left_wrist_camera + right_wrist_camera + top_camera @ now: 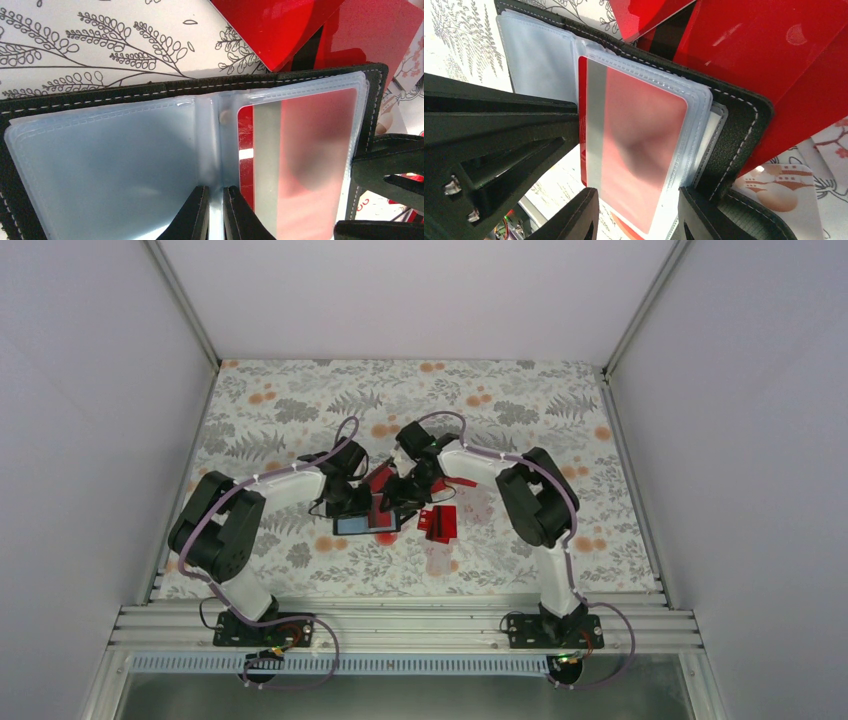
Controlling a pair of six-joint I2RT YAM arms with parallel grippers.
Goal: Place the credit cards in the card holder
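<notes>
The card holder (366, 524) lies open on the flowered table, its black stitched cover (100, 95) around clear blue-grey plastic sleeves. My left gripper (216, 192) is shut on the sleeve fold at the holder's middle. A red credit card with a grey stripe (639, 135) sits inside the right sleeve, and it also shows in the left wrist view (310, 150). My right gripper (638, 195) is open, its fingers on either side of that sleeve's near end. Loose red cards (764, 45) lie under and behind the holder's far edge (280, 25).
More red cards (440, 523) lie just right of the holder, others behind it (380, 478). Both grippers (352, 502) (398, 498) crowd over the holder. The right gripper's black fingers (390, 170) show at the holder's right edge. White walls enclose the table.
</notes>
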